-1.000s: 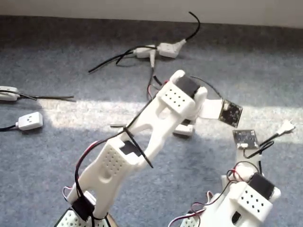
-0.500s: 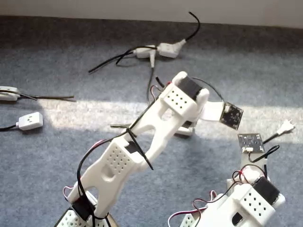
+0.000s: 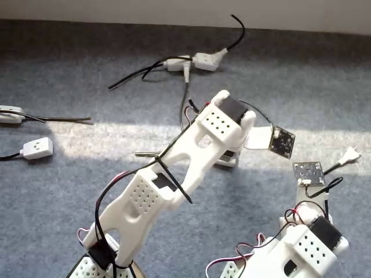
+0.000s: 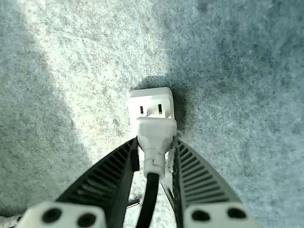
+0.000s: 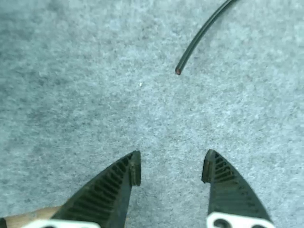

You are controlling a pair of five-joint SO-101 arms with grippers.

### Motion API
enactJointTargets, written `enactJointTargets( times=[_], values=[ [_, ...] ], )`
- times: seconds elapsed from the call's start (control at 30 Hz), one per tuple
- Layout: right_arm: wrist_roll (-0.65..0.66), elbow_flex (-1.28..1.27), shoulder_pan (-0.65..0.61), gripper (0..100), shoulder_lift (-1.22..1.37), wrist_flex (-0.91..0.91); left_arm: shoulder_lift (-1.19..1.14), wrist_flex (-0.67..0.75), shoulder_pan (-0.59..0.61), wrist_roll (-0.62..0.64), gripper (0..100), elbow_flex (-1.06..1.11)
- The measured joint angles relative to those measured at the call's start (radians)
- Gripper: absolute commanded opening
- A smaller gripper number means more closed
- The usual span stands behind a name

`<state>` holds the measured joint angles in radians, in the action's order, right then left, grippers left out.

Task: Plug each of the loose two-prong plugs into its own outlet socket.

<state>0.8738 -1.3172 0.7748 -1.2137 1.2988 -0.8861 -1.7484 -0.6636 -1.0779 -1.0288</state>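
Note:
My left gripper (image 4: 154,143) is shut on a white two-prong plug (image 4: 153,129) with a black cable, low over the grey carpet. The plug's front presses against a small white outlet socket (image 4: 150,101) that shows two slots; its prongs are hidden. In the high view this arm (image 3: 191,156) stretches to mid-floor, covering that socket. My right gripper (image 5: 171,167) hangs open above bare carpet, close to a black cable end (image 5: 178,71). A loose white plug (image 3: 349,155) lies at the far right. A free white socket (image 3: 36,148) rests at the left.
At the back, another white socket with a plug in it (image 3: 200,61) trails black cables. A further white piece (image 3: 8,114) with a cable lies at the left edge. A wall base runs along the back. Sunlight crosses the carpet (image 3: 116,139).
The right arm has drawn back a little toward the lower right. The left arm's wrist has shifted slightly, still holding its plug.

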Motion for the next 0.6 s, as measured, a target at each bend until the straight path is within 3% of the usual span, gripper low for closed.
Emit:
enactJointTargets(
  times=[0.6],
  values=[
    [0.0,-0.037,0.0,21.7,0.0,-0.009,0.0,0.04,0.0,0.005,1,0.002]
  ],
)
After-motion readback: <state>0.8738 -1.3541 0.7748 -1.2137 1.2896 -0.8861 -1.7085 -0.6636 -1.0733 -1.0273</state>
